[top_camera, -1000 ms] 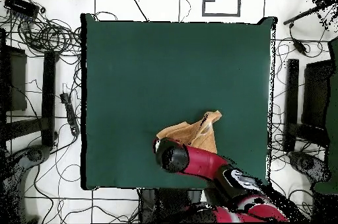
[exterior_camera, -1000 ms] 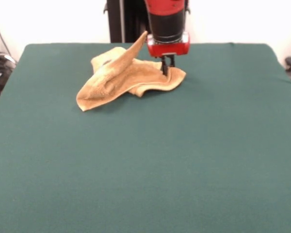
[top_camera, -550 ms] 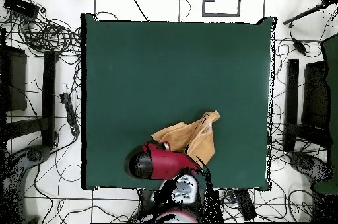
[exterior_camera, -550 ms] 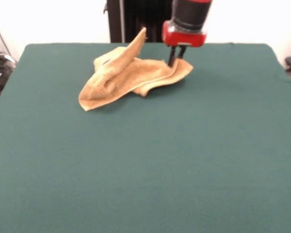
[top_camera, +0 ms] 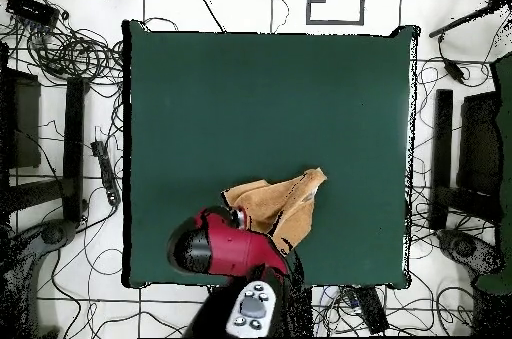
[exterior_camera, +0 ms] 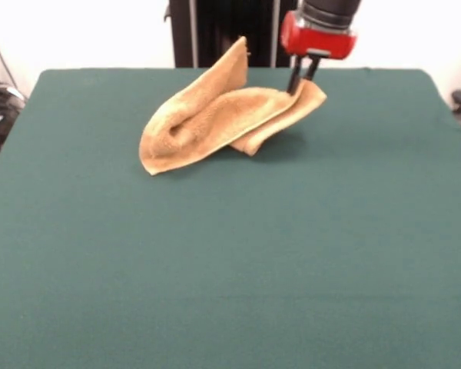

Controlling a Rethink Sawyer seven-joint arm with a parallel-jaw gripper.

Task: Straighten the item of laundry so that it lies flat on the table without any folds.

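I've got the towel (exterior_camera: 215, 119) by one corner, its right corner in the front view, so I can drag that edge outward and pull the folds out. That corner is lifted off the worktop (exterior_camera: 230, 269). The rest of the cloth trails in a bunched heap toward the left of the front view. A long fold runs through the heap and one flap stands up in a peak near the far edge.

The pincer (exterior_camera: 301, 79) is clamped on the towel corner, fingers (exterior_camera: 294, 78) nearly together with the cloth pinched between them. It's touching nothing else.

The towel sits on the robot's side of the worktop. Overhead, it lies just beyond the arm's red wrist, which hides part of it.

My read is that it's far from flat. There are at least two layers overlapping, and I can't make out the tag.
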